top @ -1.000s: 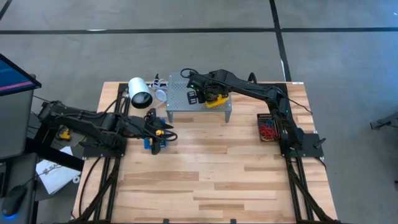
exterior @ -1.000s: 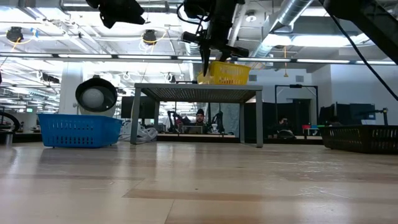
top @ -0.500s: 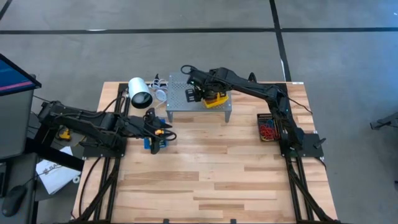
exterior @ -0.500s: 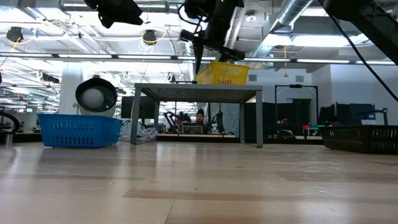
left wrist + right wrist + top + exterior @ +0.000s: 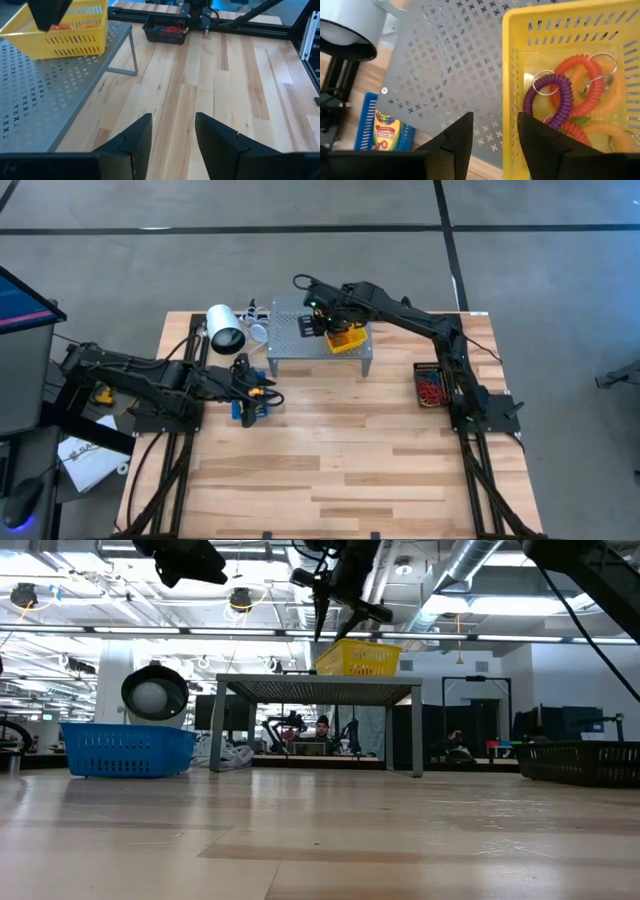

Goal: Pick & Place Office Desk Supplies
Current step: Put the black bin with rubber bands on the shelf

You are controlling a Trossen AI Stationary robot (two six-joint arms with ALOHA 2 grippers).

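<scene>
While the left gripper (image 5: 262,395) is waiting, fingers apart and empty, over the blue bin (image 5: 247,406) holding a crayon box (image 5: 385,131), the right gripper (image 5: 318,323) is hovering open and empty beside the yellow bin (image 5: 348,338) on the grey shelf (image 5: 290,335). Coiled bands (image 5: 580,95) are sitting inside it. More are waiting in the black bin (image 5: 430,384), so I'd judge plenty remains.

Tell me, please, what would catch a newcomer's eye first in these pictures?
Probably the bright yellow slotted plastic bin on the grey perforated metal shelf, holding coiled orange, red and purple loops. The right claw hangs open just above the bin's edge. The left claw waits, open and empty, over the small blue plastic bin, where a crayon box lies.
</scene>
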